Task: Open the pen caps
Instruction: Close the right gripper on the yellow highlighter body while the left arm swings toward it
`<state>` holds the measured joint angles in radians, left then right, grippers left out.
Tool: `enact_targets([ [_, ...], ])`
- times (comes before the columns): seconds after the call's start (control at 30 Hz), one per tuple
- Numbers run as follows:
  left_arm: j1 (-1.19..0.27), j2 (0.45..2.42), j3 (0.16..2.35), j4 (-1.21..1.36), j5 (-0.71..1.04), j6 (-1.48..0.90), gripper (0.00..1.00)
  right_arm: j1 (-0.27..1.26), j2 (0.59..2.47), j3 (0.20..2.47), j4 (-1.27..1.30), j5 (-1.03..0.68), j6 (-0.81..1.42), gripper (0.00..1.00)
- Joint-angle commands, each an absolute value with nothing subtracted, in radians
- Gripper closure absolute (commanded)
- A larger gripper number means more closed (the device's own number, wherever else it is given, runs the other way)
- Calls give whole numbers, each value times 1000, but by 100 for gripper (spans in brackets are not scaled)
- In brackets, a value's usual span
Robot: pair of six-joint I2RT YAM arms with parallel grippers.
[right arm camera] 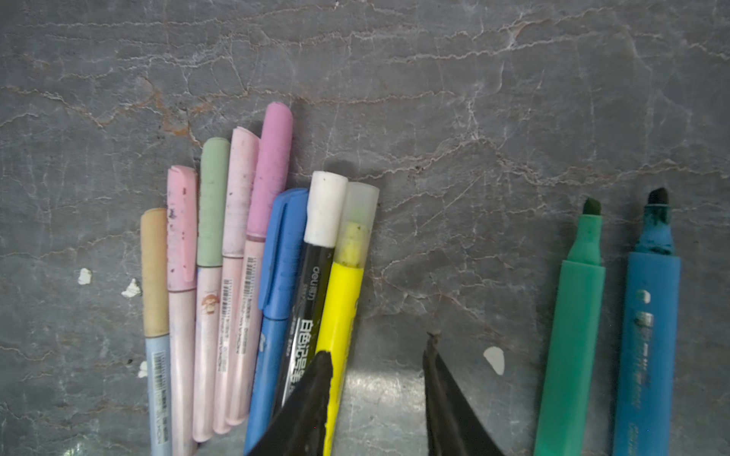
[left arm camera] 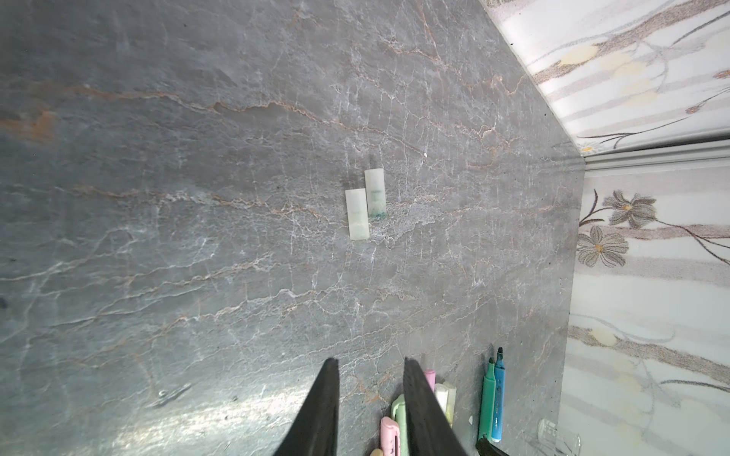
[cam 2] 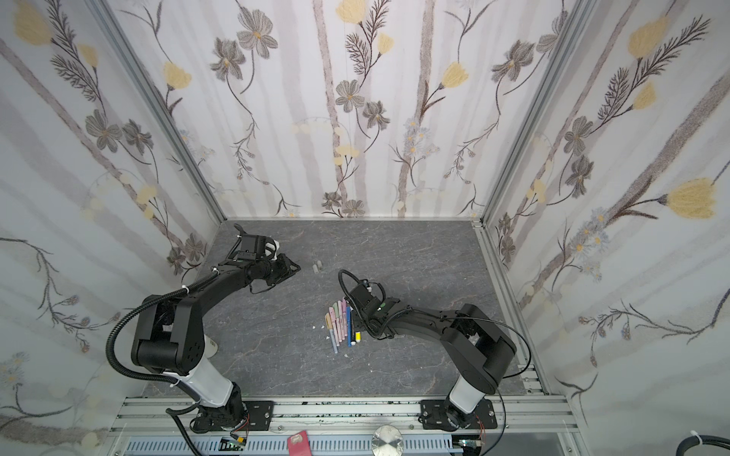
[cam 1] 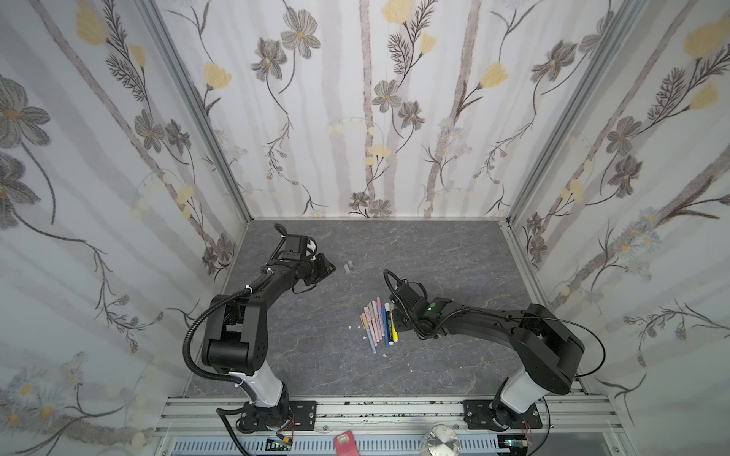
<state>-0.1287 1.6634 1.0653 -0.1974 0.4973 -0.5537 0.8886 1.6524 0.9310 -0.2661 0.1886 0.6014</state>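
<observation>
Though eight pens [right arm camera: 233,276] in the near row wear their caps, two loose pen caps [left arm camera: 357,213] lie farther back.
Nearest, the right gripper [right arm camera: 379,347] hovers with jaws apart and empty, between the yellow pen [right arm camera: 341,300] and two uncapped markers, green [right arm camera: 572,335] and blue [right arm camera: 648,335]. Beyond, the left gripper [left arm camera: 370,361], also parted and holding nothing, points toward the pale caps lying side by side on the grey table [cam 1: 434,256].
</observation>
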Motion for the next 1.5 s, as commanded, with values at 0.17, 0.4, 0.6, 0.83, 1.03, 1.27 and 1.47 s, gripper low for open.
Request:
enact_targets([
  [0.17,-128,1644,1022,-166,502,-550,72,898,1681,948,-270,182,622,61],
  [0.4,-127,1633,1010,-160,508,-551,72,910,1704,951,-273,179,627,62],
  [0.6,-128,1647,1017,-149,515,-556,72,920,1713,944,-278,186,634,62],
  [0.83,-128,1647,1028,-149,520,-563,72,931,1735,933,-287,192,634,64],
  [1.03,-130,1643,1031,-157,525,-563,72,933,1728,910,-284,193,635,66],
  [1.27,-151,1625,1054,-182,526,-565,72,931,1717,875,-273,186,627,79],
  [1.47,-210,1632,1090,-210,528,-570,71,906,1650,838,-258,179,591,92],
])
